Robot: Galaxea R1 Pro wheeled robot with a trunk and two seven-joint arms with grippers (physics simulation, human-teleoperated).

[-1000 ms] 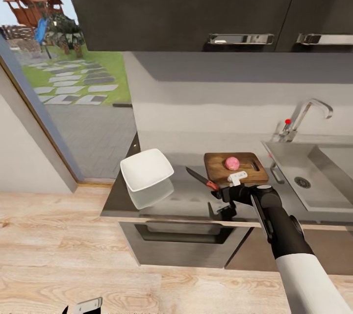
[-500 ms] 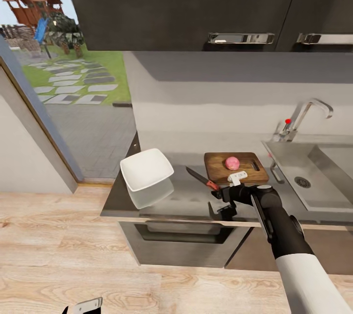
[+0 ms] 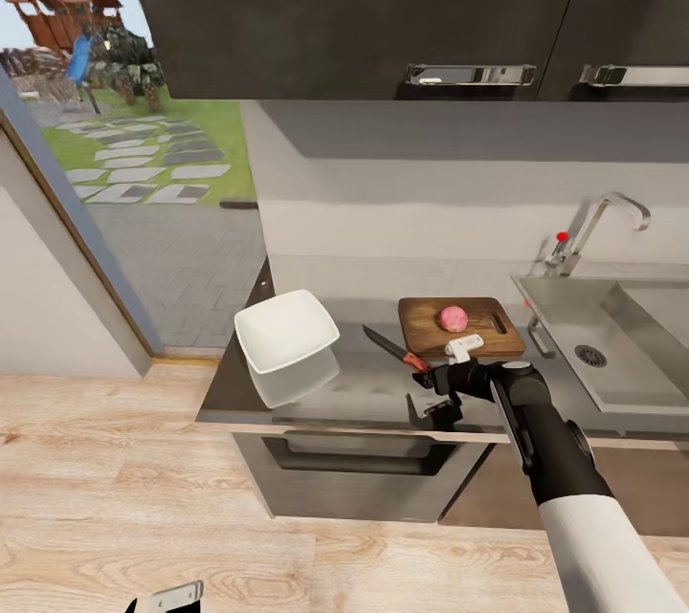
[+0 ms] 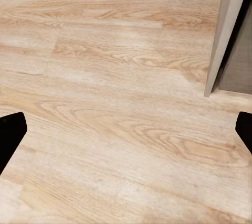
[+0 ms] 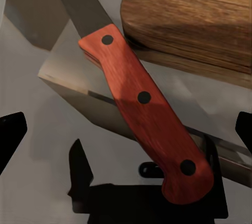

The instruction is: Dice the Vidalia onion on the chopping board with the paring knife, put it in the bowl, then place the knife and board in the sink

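Grey countertop (image 3: 373, 388) w/ chopping board (image 3: 459, 327), paring knife (image 5: 144, 111) under spread right tool (image 3: 428, 376); left tool (image 4: 126, 129) spread.

Countertop (image 3: 364, 383) with bowl (image 3: 285, 330), paring knife (image 3: 394, 349), chopping board (image 3: 459, 326)

The right arm is extended forward and slightly inward, its white forearm followed by a black wrist section. The right gripper (image 3: 428, 382) is held low, pointed forward and down. In the right wrist view, the two dark fingertips (image 5: 11, 139) are seen spread wide apart at the edges, with nothing clamped between them. The left gripper (image 3: 163, 602) is carried low and well behind the right one. Its fingertips (image 4: 10, 136) are likewise spread wide, with nothing held.
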